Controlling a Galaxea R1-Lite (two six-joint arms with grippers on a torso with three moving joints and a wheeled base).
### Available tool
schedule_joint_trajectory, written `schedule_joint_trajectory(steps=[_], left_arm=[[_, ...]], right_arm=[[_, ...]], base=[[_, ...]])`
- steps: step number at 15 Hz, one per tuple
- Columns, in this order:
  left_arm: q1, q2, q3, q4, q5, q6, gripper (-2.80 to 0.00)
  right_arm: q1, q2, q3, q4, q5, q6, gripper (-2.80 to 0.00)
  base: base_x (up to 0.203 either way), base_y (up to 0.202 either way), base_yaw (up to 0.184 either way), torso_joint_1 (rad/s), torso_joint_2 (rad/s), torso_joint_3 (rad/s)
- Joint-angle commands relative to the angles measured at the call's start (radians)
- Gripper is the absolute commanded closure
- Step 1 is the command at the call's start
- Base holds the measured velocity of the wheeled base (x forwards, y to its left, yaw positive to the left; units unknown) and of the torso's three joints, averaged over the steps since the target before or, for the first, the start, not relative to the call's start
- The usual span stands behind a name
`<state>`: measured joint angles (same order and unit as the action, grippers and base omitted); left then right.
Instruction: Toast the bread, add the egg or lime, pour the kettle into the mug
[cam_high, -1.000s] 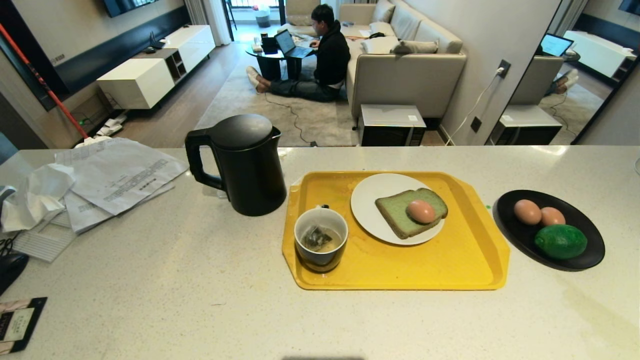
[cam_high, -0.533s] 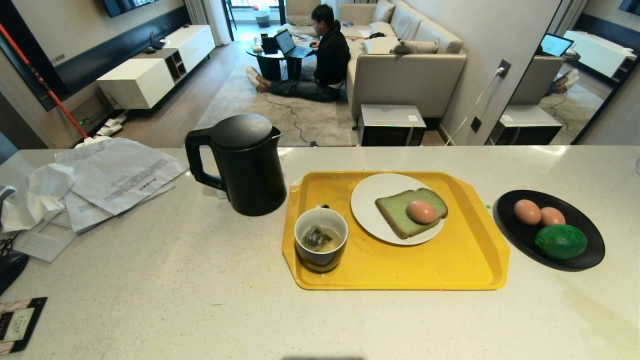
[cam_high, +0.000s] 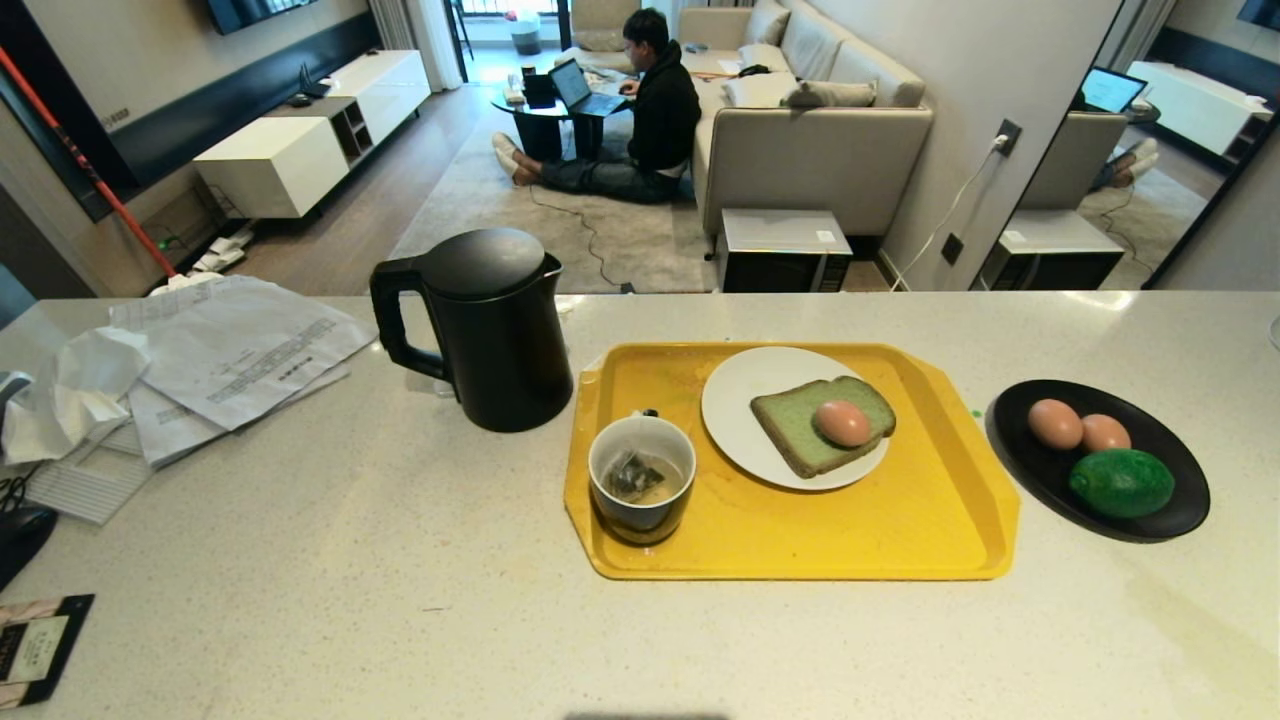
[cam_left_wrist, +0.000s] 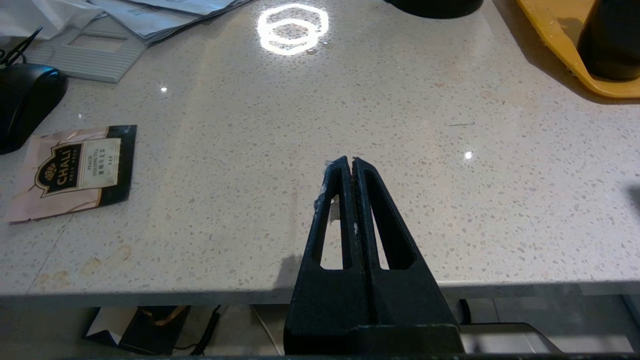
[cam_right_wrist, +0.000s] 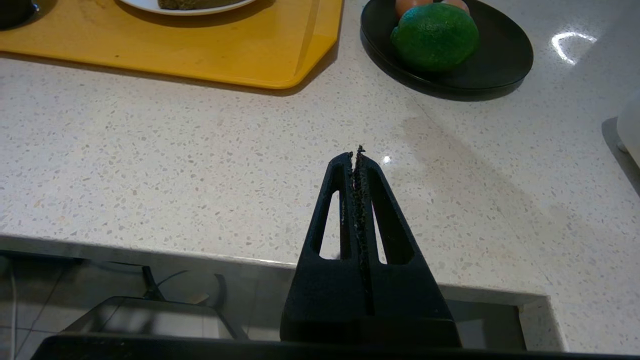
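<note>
A slice of pale green bread (cam_high: 800, 425) lies on a white plate (cam_high: 735, 415) on the yellow tray (cam_high: 900, 520), with one egg (cam_high: 842, 422) resting on it. The dark mug (cam_high: 641, 490), tea bag inside, stands at the tray's near left corner. The black kettle (cam_high: 488, 325) stands left of the tray. Two more eggs (cam_high: 1055, 423) and the lime (cam_high: 1121, 482) lie in a black dish (cam_high: 1180, 515). Neither arm shows in the head view. My left gripper (cam_left_wrist: 352, 161) and right gripper (cam_right_wrist: 356, 154) hang shut and empty over the counter's near edge.
Crumpled papers (cam_high: 230, 350) and a white bag cover the counter's far left. A tea packet (cam_left_wrist: 75, 170) and a black mouse (cam_left_wrist: 25, 100) lie near the left gripper. Beyond the counter, a person (cam_high: 655, 110) sits on the floor by a sofa.
</note>
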<state>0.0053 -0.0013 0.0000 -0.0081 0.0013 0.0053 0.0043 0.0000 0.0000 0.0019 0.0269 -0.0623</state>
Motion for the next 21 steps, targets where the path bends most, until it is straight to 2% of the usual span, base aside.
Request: schedule_joint_trajectory(steps=[1,21], left_arm=[[0.001,0.000,0.000,-0.001,0.000,-0.001,0.00],[0.001,0.000,0.000,-0.001,0.000,-0.001,0.00]], right_arm=[[0.000,0.000,0.002,0.000,0.001,-0.001,0.00],[0.000,0.000,0.002,0.000,0.002,-0.008,0.00]], base=[[0.000,0.000,0.000,0.000,0.00,0.000],[0.000,0.000,0.000,0.000,0.00,0.000]])
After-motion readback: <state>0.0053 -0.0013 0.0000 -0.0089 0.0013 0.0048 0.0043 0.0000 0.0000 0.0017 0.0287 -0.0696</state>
